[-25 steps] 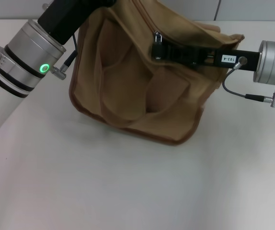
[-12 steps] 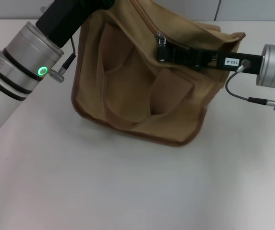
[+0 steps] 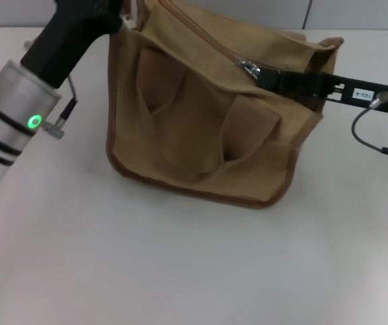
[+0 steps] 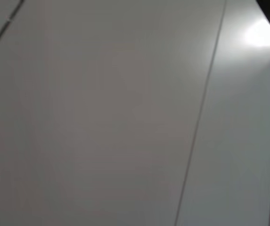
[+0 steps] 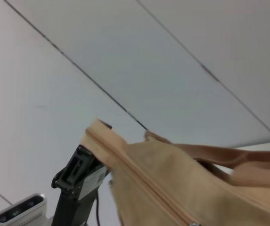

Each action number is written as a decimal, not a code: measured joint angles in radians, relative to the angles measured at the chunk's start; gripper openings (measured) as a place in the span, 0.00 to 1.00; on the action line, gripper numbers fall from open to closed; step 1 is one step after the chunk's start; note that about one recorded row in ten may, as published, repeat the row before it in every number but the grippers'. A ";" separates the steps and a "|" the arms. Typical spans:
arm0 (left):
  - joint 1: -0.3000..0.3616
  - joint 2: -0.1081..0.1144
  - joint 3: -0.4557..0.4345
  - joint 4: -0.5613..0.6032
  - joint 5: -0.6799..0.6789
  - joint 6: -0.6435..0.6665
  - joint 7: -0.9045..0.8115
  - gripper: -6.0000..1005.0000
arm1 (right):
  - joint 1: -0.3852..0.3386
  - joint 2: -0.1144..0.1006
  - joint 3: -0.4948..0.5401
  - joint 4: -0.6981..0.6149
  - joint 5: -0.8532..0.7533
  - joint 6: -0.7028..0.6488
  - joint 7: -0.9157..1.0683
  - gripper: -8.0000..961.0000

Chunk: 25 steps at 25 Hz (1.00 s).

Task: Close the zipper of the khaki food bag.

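Observation:
The khaki food bag [image 3: 180,128] stands on the white table [image 3: 180,271], its top stretched between both arms. Along the top runs the zipper [image 3: 200,35], seen again in the right wrist view [image 5: 139,176]. My right gripper [image 3: 256,72] reaches in from the right and is shut on the silver pull tab [image 3: 248,66], about two thirds of the way along the top. My left gripper [image 3: 127,15] holds the bag's far left top corner, and its black body [image 5: 80,169] shows beside that bag end in the right wrist view. The left wrist view shows only pale wall panels.
One wide fabric handle hangs down the bag's front. A grey cable [image 3: 370,132] loops under the right wrist. The bag's right end [image 3: 326,47] lies just behind the right gripper's fingers.
My right gripper has drawn the pull tab to the right along the zipper. The left arm has shifted down and left, and the bag's top is stretched flatter.

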 joint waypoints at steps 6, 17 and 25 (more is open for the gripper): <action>0.045 0.000 -0.038 0.004 0.000 -0.016 0.000 0.04 | -0.055 -0.014 0.001 0.000 0.001 -0.025 0.018 0.01; 0.061 0.001 -0.049 0.004 0.000 -0.051 0.000 0.07 | -0.147 -0.035 0.115 0.004 0.004 -0.095 0.014 0.01; 0.080 0.000 -0.035 -0.007 0.007 -0.048 0.026 0.09 | -0.248 0.009 0.379 0.007 0.007 -0.324 -0.286 0.08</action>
